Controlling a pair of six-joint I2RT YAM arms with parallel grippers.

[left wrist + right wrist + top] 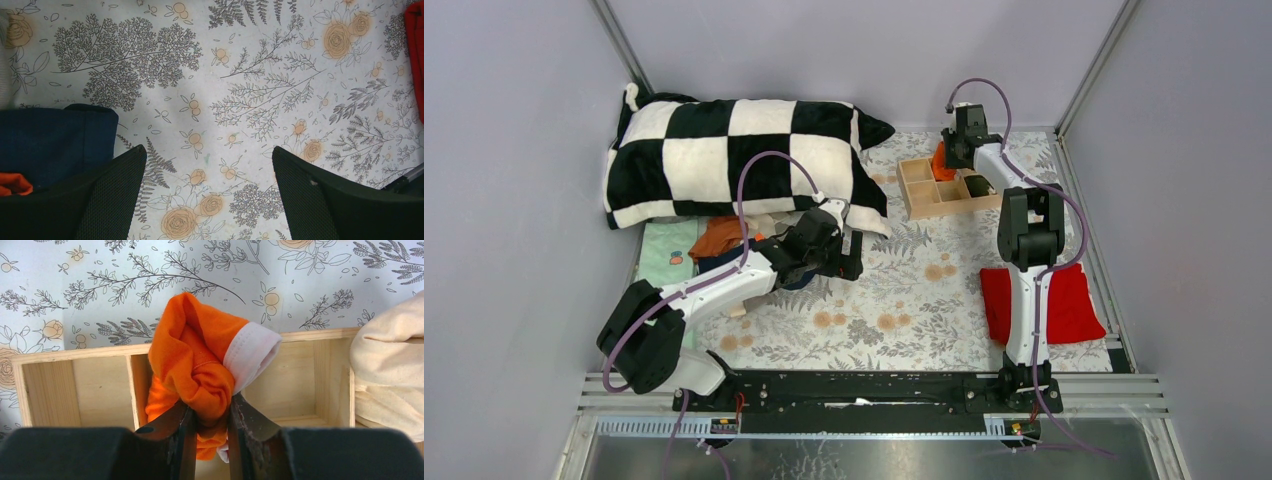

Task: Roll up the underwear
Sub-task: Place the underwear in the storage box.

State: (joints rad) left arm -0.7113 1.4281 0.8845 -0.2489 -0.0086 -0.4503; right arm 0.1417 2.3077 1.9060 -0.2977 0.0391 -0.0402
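A rolled bright orange underwear (195, 355) with a white waistband is pinched between the jaws of my right gripper (209, 412), which is shut on it. It hangs over a compartment of the wooden box (75, 385) at the back right (921, 190). From above, this gripper (952, 152) stands at the box's far edge. A beige underwear (385, 375) lies over the box's right part. My left gripper (210, 155) is open above the flowered cloth with nothing between its fingers. Navy underwear (50, 140) with orange trim lies just left of it. A rust-brown one (717, 236) sits in the pile by the left arm.
A black-and-white checked pillow (734, 160) fills the back left. A plain red cloth (1064, 300) lies at the right, under the right arm. A dark roll (977, 185) sits in one box compartment. A mint-green mat (669, 255) borders the left edge.
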